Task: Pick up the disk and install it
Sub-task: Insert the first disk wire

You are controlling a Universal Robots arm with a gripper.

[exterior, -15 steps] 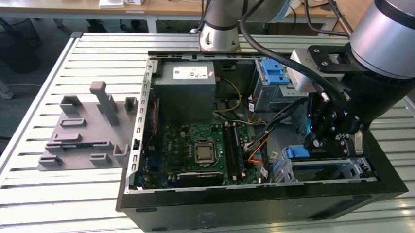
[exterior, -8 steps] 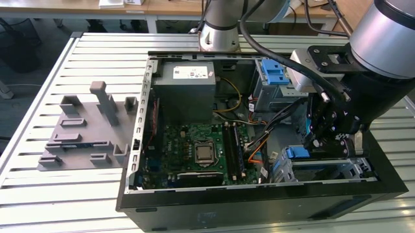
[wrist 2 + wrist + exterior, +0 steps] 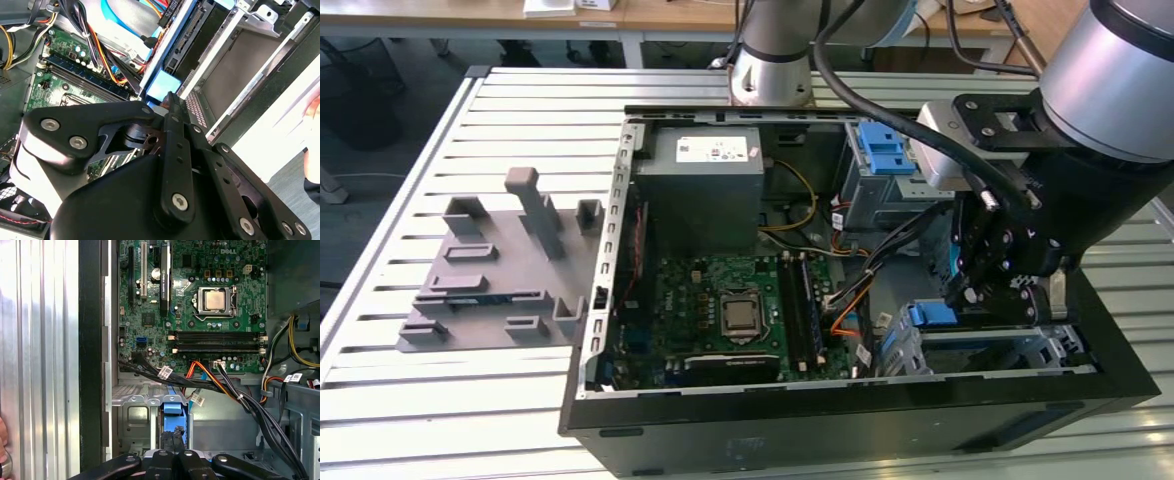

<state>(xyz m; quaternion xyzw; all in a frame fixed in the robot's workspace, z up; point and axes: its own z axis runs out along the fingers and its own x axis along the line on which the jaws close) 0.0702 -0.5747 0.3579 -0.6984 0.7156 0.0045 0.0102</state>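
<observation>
The disk (image 3: 931, 315) shows as a blue-framed slab standing on edge in the grey drive bay (image 3: 1034, 345) at the case's front corner, on the exterior view's right. My gripper (image 3: 987, 298) reaches down into the case right over it. In the first wrist view the black fingers (image 3: 167, 442) sit close together on the disk (image 3: 172, 407), whose blue end pokes out past them between the bay's metal walls. The second wrist view shows the disk's blue end (image 3: 162, 85) just beyond a fingertip (image 3: 170, 102).
The open computer case (image 3: 607, 300) lies on a slatted table. Inside are the green motherboard (image 3: 720, 300), a grey power-supply box (image 3: 707, 165), a grey cage with a blue latch (image 3: 887, 150) and loose cables (image 3: 225, 382). A grey fixture (image 3: 494, 270) stands left. A hand (image 3: 2, 445) is at the table's edge.
</observation>
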